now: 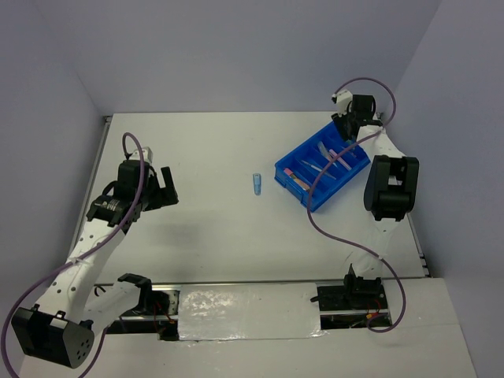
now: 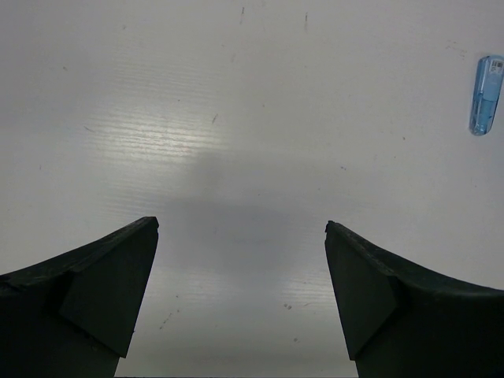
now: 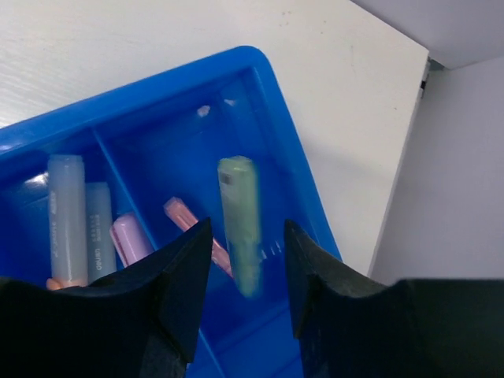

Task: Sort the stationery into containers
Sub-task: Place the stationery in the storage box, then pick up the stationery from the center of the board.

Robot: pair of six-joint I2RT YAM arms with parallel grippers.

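Observation:
The blue tray (image 1: pixel 293 191) stands at the back right with several pens in its compartments. My right gripper (image 1: pixel 350 126) hangs over its far end, jaws open. In the right wrist view a green pen (image 3: pixel 240 213) shows blurred between the open fingers, free of both, above the tray's outer compartment (image 3: pixel 197 67). A pink pen (image 3: pixel 183 214), a lilac pen (image 3: pixel 130 236) and pale blue-grey pens (image 3: pixel 67 213) lie in the tray. A light blue pen (image 1: pixel 256 184) lies alone mid-table and also shows in the left wrist view (image 2: pixel 486 94). My left gripper (image 1: pixel 160 189) is open and empty (image 2: pixel 242 224) over bare table.
The white table ends at a wall close behind and to the right of the tray (image 3: pixel 465 197). The right arm's purple cable (image 1: pixel 315 228) loops over the tray's near corner. The arm bases stand at the near edge.

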